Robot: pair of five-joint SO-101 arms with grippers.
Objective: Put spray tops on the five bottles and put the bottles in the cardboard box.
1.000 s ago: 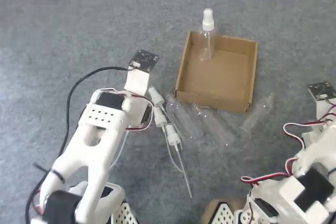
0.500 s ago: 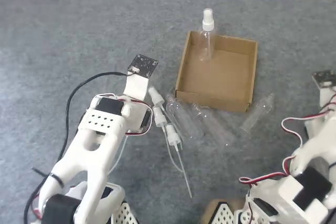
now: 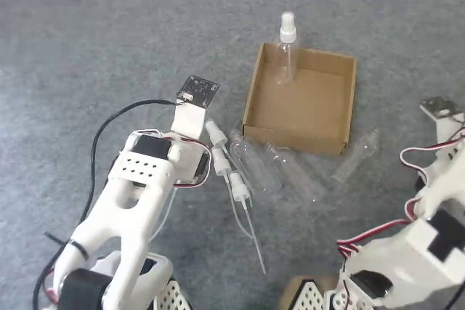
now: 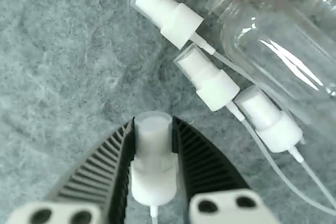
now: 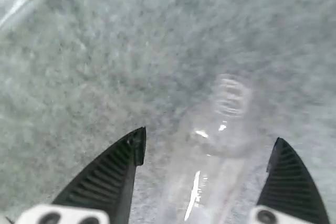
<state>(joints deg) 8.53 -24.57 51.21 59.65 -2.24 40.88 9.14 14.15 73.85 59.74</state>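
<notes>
Cardboard box sits open on the grey mat, with one capped bottle upright in a far corner, so I judge four are still to do. My right pincer hangs spread wide around a bare bottle, which lies between its jaws, neck pointing away, placed for gripping. My left pincer is clamped on a spray top, ready for fitting; three spare tops lie just beyond.

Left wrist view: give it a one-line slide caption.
Left gripper shut on a spray top, three more tops beside a bottle.
</notes>
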